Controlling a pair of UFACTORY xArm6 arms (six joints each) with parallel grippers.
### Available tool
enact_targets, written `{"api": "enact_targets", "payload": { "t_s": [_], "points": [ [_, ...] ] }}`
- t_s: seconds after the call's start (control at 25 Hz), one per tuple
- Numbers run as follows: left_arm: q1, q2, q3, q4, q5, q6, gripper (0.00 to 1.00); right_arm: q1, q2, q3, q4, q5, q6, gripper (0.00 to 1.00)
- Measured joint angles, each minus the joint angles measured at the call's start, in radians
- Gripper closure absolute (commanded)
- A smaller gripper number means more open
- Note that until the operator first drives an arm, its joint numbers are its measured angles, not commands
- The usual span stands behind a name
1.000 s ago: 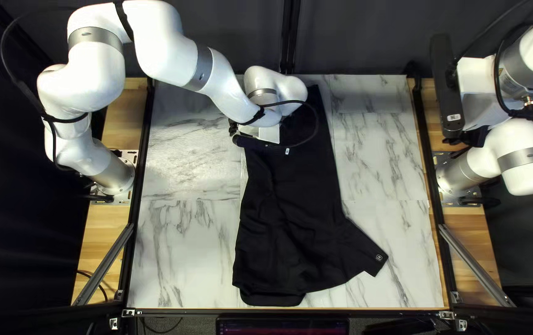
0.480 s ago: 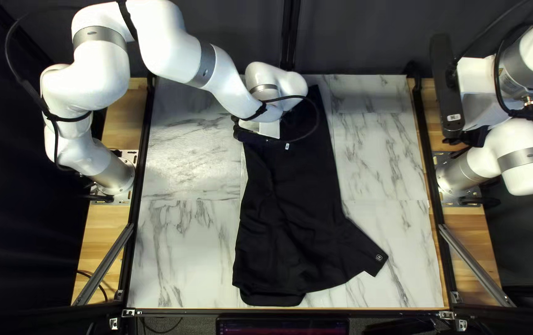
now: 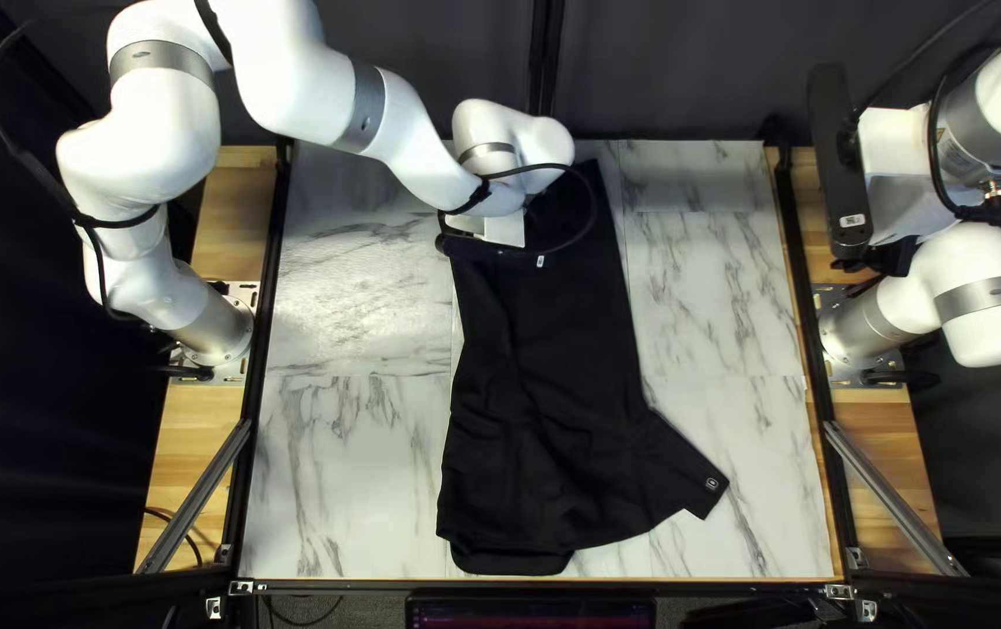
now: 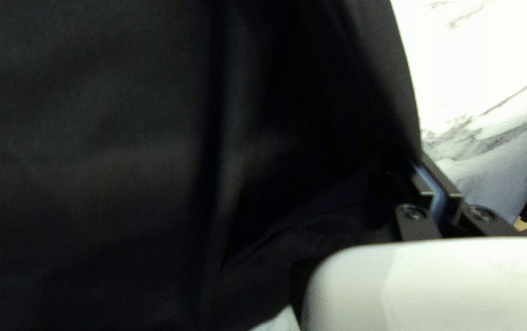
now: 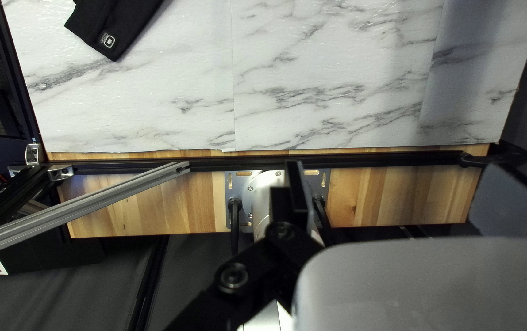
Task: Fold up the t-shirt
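"What's the left gripper (image 3: 503,231) doing?"

"It's closing its two fingers (image 4: 440,175) tightly on an edge of the black t-shirt (image 3: 547,408), with folds running out from the pinch."

"And the right gripper (image 3: 903,186)?"

"It's standing wide open. Only one finger (image 5: 298,196) is showing clearly, and nothing is touching its pad. The right one is hanging above its own arm's base (image 3: 862,326), well apart from the cloth."

"Any writing on show?"

"A small pale logo (image 3: 713,483) is sitting on the cuff at the shirt's near right, with tiny print beside it. A white sticker (image 3: 853,220) is clinging to the black bar (image 3: 833,140) at the right gripper, and another sticker (image 3: 540,261) is showing near the left one."

"How are the arms posing?"

"The left arm (image 3: 314,87) is rising from the table's left edge, arching past the view's top edge and bending down over the shirt's far left side. The right arm (image 3: 990,291) is folding back on itself at the right."

"And the shirt?"

"It's lying lengthwise on the marble-patterned table (image 3: 343,466), reaching from the far edge almost to the near edge, while a sleeve is pointing out near right."
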Motion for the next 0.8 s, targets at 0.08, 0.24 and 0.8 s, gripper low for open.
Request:
{"api": "enact_targets", "payload": {
  "t_s": [0.08, 0.24, 0.8],
  "points": [
    [-0.003, -0.004, -0.001, 0.003, -0.019, -0.025, 1.00, 0.000, 0.000, 0.000, 0.000, 0.000, 0.000, 0.00],
    [-0.013, 0.004, -0.006, 0.008, -0.063, -0.066, 1.00, 0.000, 0.000, 0.000, 0.000, 0.000, 0.000, 0.00],
    [-0.016, 0.035, -0.065, 0.014, -0.101, -0.120, 1.00, 0.000, 0.000, 0.000, 0.000, 0.000, 0.000, 0.00]
  ]
}}
